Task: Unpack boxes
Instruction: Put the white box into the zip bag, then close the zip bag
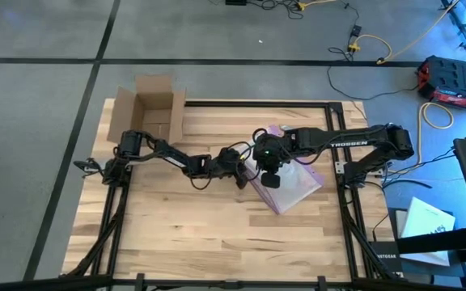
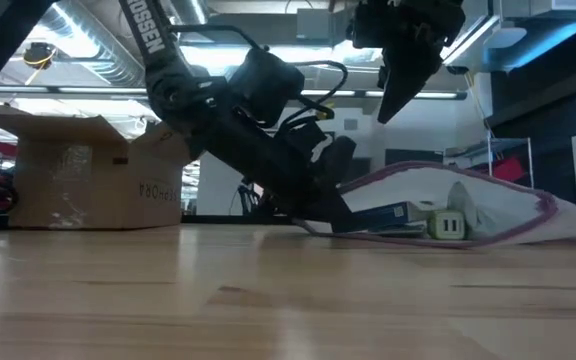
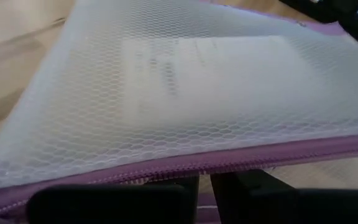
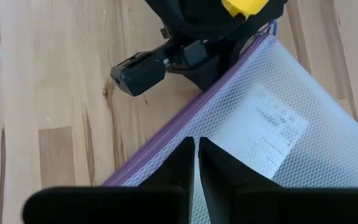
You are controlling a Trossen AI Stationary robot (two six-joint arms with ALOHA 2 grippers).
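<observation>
A clear mesh bag (image 1: 294, 187) with a purple zip edge lies flat near the table's middle, with small packages showing inside it (image 2: 446, 224). My left gripper (image 2: 343, 217) reaches in low from the table's left and is shut at the bag's zip edge. My right gripper (image 2: 396, 105) hangs shut above the bag, pointing steeply down and touching nothing. From the right wrist view its fingertips (image 4: 196, 163) stand over the mesh. An open brown cardboard box (image 1: 154, 109) with its flaps spread stands at the far left corner of the table. My left gripper has the bag's purple zip edge (image 3: 166, 169) just in front of its two shut fingers (image 3: 229, 186). The fingers slant down from the table's left and stop just short of that edge. The bag rests on the table, and its mesh side rises away from the fingers.
The near half of the wooden table (image 1: 209, 234) is bare boards. The box (image 2: 78, 170) stands well left of my right arm. Black frame rails (image 1: 334, 137) run along the table's sides.
</observation>
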